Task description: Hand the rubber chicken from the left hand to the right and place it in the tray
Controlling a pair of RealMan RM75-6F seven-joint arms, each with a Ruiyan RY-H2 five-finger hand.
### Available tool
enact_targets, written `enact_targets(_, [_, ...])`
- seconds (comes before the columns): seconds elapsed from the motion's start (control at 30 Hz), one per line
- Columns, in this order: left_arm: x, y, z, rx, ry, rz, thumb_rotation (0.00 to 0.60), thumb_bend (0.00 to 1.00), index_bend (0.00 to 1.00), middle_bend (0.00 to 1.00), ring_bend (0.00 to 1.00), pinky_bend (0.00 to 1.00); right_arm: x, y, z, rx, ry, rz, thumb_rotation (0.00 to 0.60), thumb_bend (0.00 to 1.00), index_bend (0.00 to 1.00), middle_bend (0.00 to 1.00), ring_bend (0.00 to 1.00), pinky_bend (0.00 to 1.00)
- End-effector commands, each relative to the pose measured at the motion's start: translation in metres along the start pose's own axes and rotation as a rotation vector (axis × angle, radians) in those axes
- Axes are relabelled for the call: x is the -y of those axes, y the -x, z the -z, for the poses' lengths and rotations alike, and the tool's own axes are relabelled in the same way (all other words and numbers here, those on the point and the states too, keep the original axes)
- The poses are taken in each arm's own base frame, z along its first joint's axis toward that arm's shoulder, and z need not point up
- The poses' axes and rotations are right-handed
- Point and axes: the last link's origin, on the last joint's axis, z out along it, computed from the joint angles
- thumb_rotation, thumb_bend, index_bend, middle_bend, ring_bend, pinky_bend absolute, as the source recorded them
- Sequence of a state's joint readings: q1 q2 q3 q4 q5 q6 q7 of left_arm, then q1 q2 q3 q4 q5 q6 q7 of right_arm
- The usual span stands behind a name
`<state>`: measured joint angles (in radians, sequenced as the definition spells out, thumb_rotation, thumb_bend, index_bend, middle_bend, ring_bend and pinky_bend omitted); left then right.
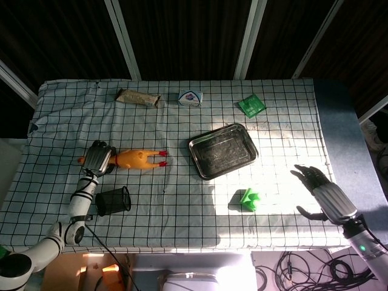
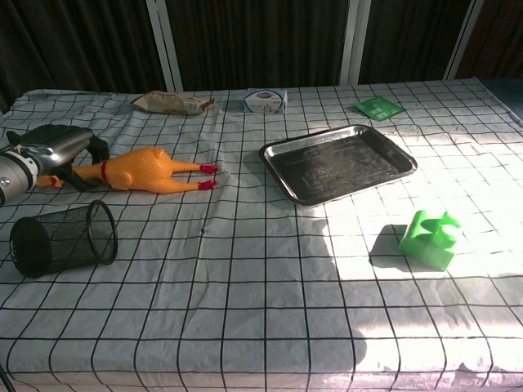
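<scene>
Head view: left hand (image 1: 97,157) sits over the neck end of the rubber chicken (image 1: 134,159) at the left side of the counter (image 1: 182,200); fingers curled around the neck, gripping it. Chicken lies on its side on the checked cloth, red feet pointing right toward the tray (image 1: 222,150), with a gap of cloth between feet and tray. Beak end sticks out left of the hand. Chest view, same grip: left hand (image 2: 57,147) wraps the chicken (image 2: 147,170) just behind the head, dark fingers (image 2: 96,150) hooked over the neck; body looks flat on the cloth, can't tell if it is lifted at all.

Right hand (image 1: 324,194) hovers at the right edge of the counter, well apart from chicken and tray, fingers spread, holding nothing. Not seen in chest view.

Tray (image 2: 282,163) is metal, rectangular, set at a slant near the counter's middle, nothing in it. Black mesh cup (image 1: 113,200) lies on its side just below the left hand, near the front edge; mesh cup (image 2: 59,237) opening faces right in chest view. Green block (image 1: 249,199) sits in the sun patch in front of the tray. Along the back edge: brown wrapper (image 1: 139,97), small white box (image 1: 190,97), green packet (image 1: 251,105).
</scene>
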<state>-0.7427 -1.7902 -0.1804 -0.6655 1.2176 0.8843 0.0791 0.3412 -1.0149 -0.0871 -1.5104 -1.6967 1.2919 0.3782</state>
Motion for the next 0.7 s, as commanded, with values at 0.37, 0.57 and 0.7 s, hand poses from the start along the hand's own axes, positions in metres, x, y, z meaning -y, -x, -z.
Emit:
enact_targets(0.37, [-0.01,-0.035,0.016,-0.09,0.12,0.328,0.6,0.79,0.63,0.72,0.49,0.67,0.014,-0.008,-0.018,-0.008,-0.061,-0.04,0.6,0.25,0.0,0.0,0.0,0.0])
enact_targets(0.57, [-0.014,-0.055,0.026,-0.107,0.199,0.402,0.6,0.81,0.61,0.75,0.52,0.7,0.036,-0.018,-0.05,0.027,-0.104,-0.131,0.6,0.25,0.0,0.0,0.0,0.0])
enact_targets(0.7, [-0.019,-0.061,0.033,-0.109,0.229,0.449,0.6,0.81,0.61,0.76,0.52,0.71,0.051,-0.023,-0.07,0.005,-0.13,-0.145,0.6,0.25,0.0,0.0,0.0,0.0])
